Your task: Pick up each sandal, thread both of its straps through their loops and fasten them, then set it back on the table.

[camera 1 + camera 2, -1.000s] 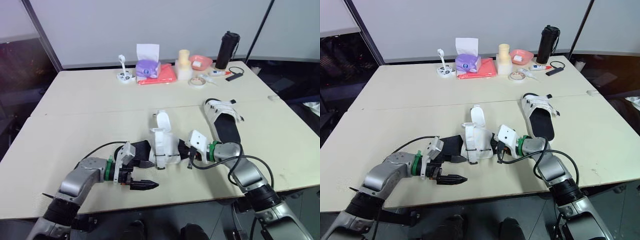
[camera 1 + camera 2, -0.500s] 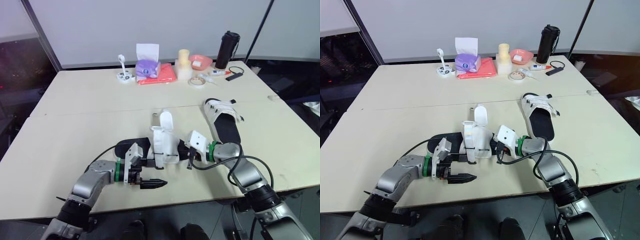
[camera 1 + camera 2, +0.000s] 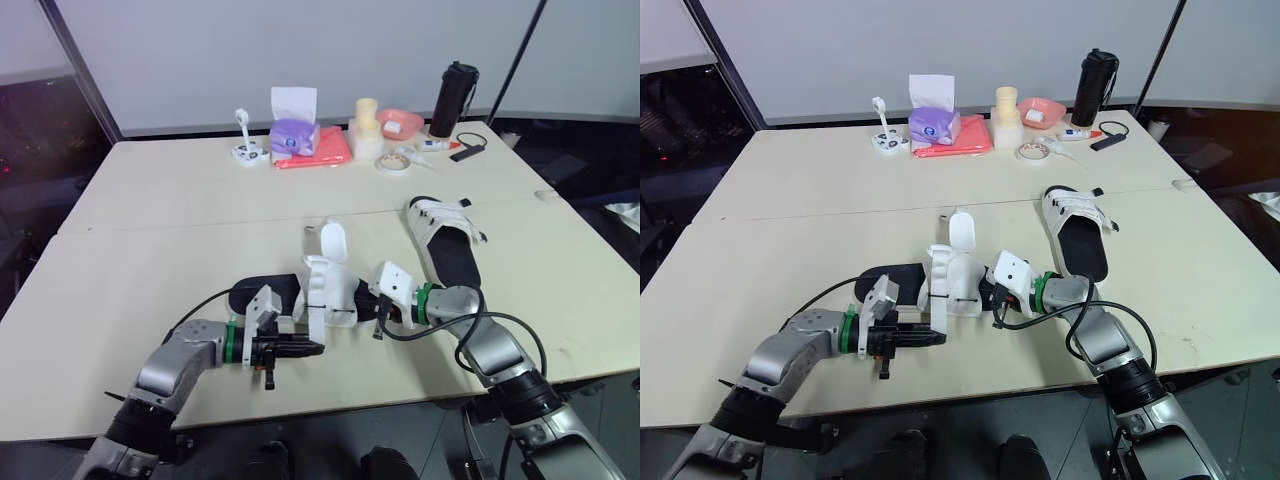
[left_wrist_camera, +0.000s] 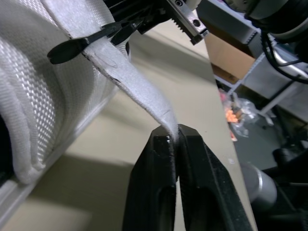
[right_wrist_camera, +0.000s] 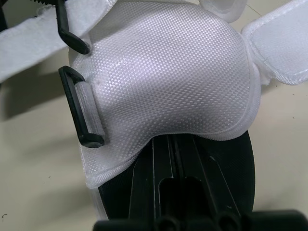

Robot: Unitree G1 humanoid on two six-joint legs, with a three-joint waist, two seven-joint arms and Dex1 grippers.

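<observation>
The near sandal (image 3: 325, 285) has a black sole and white straps and sits near the table's front edge, between my two grippers. My left gripper (image 3: 316, 348) is shut on the tip of one white strap (image 4: 137, 91), just past a black loop (image 4: 79, 44). The pinch shows between its fingertips (image 4: 159, 144) in the left wrist view. My right gripper (image 3: 366, 304) is shut on the sandal's sole from the right; its fingers (image 5: 185, 159) run under the white upper (image 5: 168, 82). The second sandal (image 3: 447, 240) lies flat on the table further right.
Along the far edge stand a purple tissue box (image 3: 294, 135), a red cloth (image 3: 325, 150), a yellow roll (image 3: 368, 125), a pink bowl (image 3: 402, 122), a tape roll (image 3: 392, 163) and a black bottle (image 3: 453, 100). The table's front edge (image 3: 330, 408) is close below my grippers.
My left gripper moved right, up to the sandal, and went from open to shut on the strap's tip. The right arm stayed put.
</observation>
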